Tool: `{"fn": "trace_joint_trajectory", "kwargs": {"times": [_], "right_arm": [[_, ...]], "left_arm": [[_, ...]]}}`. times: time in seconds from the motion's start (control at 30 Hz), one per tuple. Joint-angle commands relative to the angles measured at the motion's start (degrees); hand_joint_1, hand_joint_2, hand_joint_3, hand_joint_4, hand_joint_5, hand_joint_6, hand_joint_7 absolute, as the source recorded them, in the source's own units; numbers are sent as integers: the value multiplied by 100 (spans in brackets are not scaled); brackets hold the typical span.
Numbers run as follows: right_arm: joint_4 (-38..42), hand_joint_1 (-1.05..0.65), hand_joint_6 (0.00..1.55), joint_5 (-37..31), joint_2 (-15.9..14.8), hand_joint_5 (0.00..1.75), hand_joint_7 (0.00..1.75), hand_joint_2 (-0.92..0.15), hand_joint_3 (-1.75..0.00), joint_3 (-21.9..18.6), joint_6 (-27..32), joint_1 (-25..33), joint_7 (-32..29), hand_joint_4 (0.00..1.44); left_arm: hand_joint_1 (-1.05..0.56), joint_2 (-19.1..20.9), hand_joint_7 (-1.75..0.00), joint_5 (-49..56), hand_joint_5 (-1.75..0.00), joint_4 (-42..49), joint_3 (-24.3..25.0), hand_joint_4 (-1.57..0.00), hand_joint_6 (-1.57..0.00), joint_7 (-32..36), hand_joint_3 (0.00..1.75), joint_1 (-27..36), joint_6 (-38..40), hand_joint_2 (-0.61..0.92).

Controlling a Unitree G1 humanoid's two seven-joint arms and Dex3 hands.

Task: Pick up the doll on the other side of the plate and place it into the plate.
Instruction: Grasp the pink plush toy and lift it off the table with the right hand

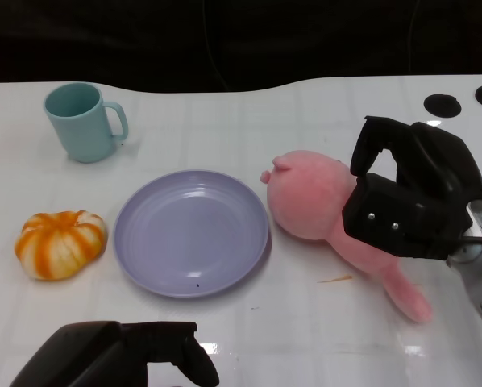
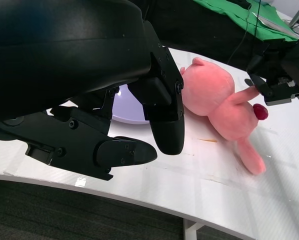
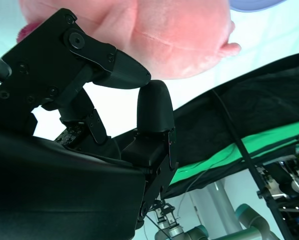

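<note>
A pink plush doll (image 1: 309, 197) lies on the white table just right of the lilac plate (image 1: 193, 234), head toward the plate, legs trailing to the near right. My right hand (image 1: 410, 197) sits over the doll's body and hides it, fingers arched above and nearly closed. The right wrist view has the doll (image 3: 179, 40) just past that hand's (image 3: 104, 100) fingertips, with thumb and finger tips touching. The left wrist view catches the doll (image 2: 214, 92) flat on the table. My left hand (image 1: 120, 351) hangs at the near edge, holding nothing; nothing lies in the plate.
A teal mug (image 1: 84, 121) stands at the back left. An orange-and-white pumpkin toy (image 1: 61, 243) lies left of the plate. Black round holes (image 1: 442, 104) mark the table's back right corner. A small orange scrap (image 1: 335, 280) lies near the doll's legs.
</note>
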Motion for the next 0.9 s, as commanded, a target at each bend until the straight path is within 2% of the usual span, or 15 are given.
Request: {"fn": "trace_joint_trajectory", "kwargs": {"times": [0.03, 0.17, 0.27, 0.3, 0.33, 0.37, 0.4, 0.43, 0.5, 0.53, 0.6, 0.63, 0.67, 0.73, 0.9], "right_arm": [[-111, -13, 79, 121, -34, 175, 175, -30, -144, -123, -135, -5, -2, 98], [-212, -13, 79, 67, -39, 175, 175, -29, -145, -107, -153, -9, 3, 98], [-544, -13, 78, 69, 19, 175, 175, -28, -144, -160, 198, 81, 111, 97], [-685, -14, 79, 56, 35, 175, 157, -26, -144, -178, 380, 116, 168, 96], [-791, -14, 80, 45, 43, 175, 147, -26, -144, -186, 514, 141, 213, 95], [-1092, -15, 80, 43, 71, 175, 142, -26, -144, -222, 969, 171, 435, 95], [-1334, -19, 74, 44, 92, 153, 108, -36, -117, -248, 1340, 189, 627, 86], [-1633, -21, 76, -9, 64, 145, 85, -43, -100, -236, 1800, 195, 923, 83], [-2147, -39, 63, -139, -50, 118, 40, -75, -41, -150, 2597, 179, 1524, 70], [-2382, -44, 59, -193, -121, 113, 30, -83, -25, -104, 2944, 169, 1827, 69], [-2792, -53, 49, -363, -295, 82, 14, -90, -15, 53, 3568, 133, 2402, 56], [-2967, -60, 41, -510, -411, 60, 6, -91, -17, 179, 3818, 110, 2660, 47], [-3083, -64, 38, -618, -491, 50, 3, -92, -18, 275, 3994, 92, 2829, 44], [-3391, -72, 32, -893, -734, 39, 1, -92, -21, 507, 4153, 140, 3145, 40], [-3900, -85, 27, -1512, -1114, 31, 0, -92, -22, 925, 4331, 294, 3652, 32]], "left_arm": [[-22, 64, -88, -2, -162, -213, -77, -62, -72, -96, 40, 32, -193, 92], [-21, 60, -88, -5, -163, -216, -77, -63, -72, -87, 41, 28, -205, 92], [-22, 65, -88, 19, -164, -241, -83, -63, -73, -100, 40, 37, -183, 92], [-22, 66, -88, 27, -164, -260, -87, -62, -72, -115, 40, 40, -156, 92], [-22, 66, -88, 31, -164, -272, -89, -62, -72, -125, 40, 43, -138, 92], [-22, 61, -88, 10, -165, -269, -86, -62, -72, -124, 40, 39, -141, 92], [-21, 57, -88, -8, -164, -261, -84, -61, -73, -121, 40, 32, -146, 91], [-21, 59, -87, -23, -163, -250, -80, -61, -73, -118, 39, 28, -157, 91], [-21, 63, -87, -33, -159, -238, -75, -62, -73, -119, 38, 20, -162, 92], [-21, 66, -86, -35, -159, -231, -74, -63, -73, -120, 38, 12, -162, 92], [-21, 68, -86, -41, -160, -233, -72, -63, -73, -129, 37, 0, -147, 92], [-21, 64, -86, -48, -161, -233, -70, -63, -73, -127, 37, -1, -148, 92], [-21, 62, -86, -54, -161, -232, -69, -63, -73, -124, 37, -1, -150, 92], [-21, 68, -86, -57, -162, -193, -61, -62, -73, -100, 37, -8, -191, 92], [-21, 86, -86, -51, -162, -209, -58, -62, -73, -135, 38, -10, -148, 92]]}}
